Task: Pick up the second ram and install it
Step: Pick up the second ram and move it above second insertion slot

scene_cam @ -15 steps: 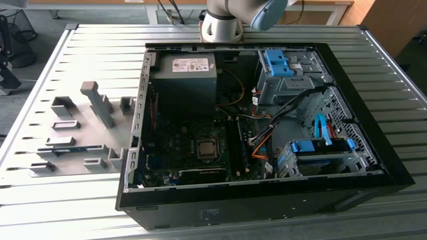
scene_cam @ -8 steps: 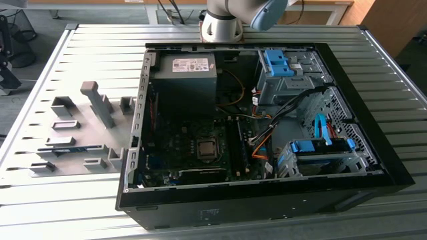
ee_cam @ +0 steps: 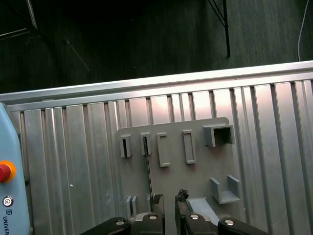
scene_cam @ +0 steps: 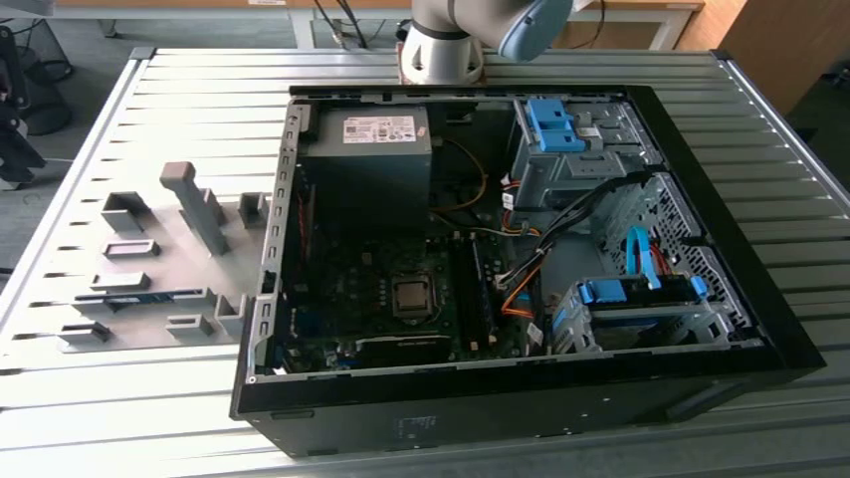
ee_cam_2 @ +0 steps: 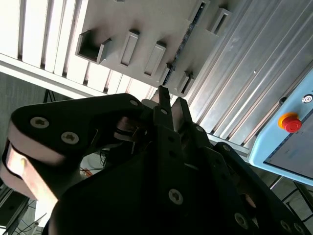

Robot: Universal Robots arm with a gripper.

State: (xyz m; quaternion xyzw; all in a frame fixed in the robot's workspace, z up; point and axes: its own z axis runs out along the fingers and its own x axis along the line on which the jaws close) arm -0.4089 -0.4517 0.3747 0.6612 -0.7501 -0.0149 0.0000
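In the exterior view the second ram lies at nine o'clock of the computer case, its long axis nine-to-three. The pincer, narrowly parted and empty, hangs over it, just off that line.

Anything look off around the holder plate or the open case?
Nothing stands out. The second ram stands on edge, straight in its slot on the grey holder plate. The gripper hangs above the plate, nearly shut and empty. The open case lies flat on the slatted table.
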